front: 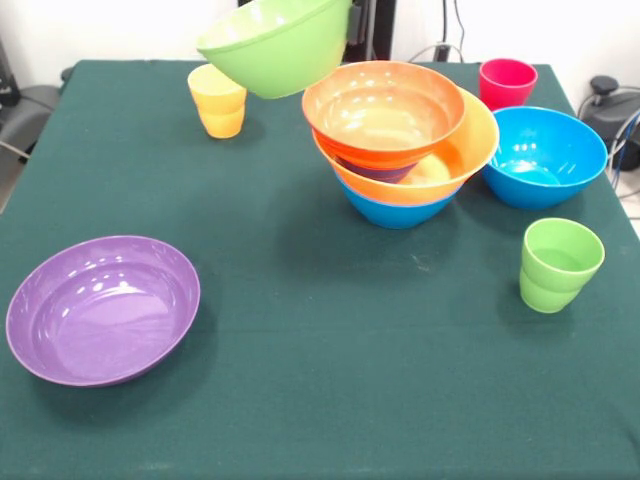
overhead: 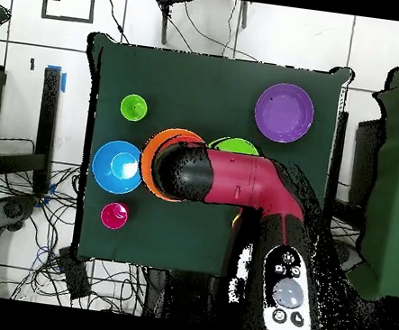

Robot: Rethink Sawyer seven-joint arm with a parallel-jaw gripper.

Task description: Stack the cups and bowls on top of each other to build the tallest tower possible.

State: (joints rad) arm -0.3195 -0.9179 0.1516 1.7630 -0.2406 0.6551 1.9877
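Note:
A lime green bowl (front: 275, 45) hangs tilted in the air at the back, held by its right rim in my gripper (front: 351, 22), which shows only as a dark piece at the top edge. Just right of it stands the tower (front: 405, 150): a blue bowl (front: 395, 212) lowest, a yellow-orange bowl (front: 470, 150) in it, and an orange-red bowl (front: 385, 110) on top, leaning. In the overhead view the arm (overhead: 228, 181) covers most of the tower; the green bowl's rim (overhead: 238, 145) peeks out beside it.
A second blue bowl (front: 545, 155) sits right of the tower, with a red-pink cup (front: 507, 82) behind it and a light green cup (front: 558, 263) in front. A yellow cup (front: 218, 100) stands back left. A wide purple bowl (front: 103, 308) lies front left.

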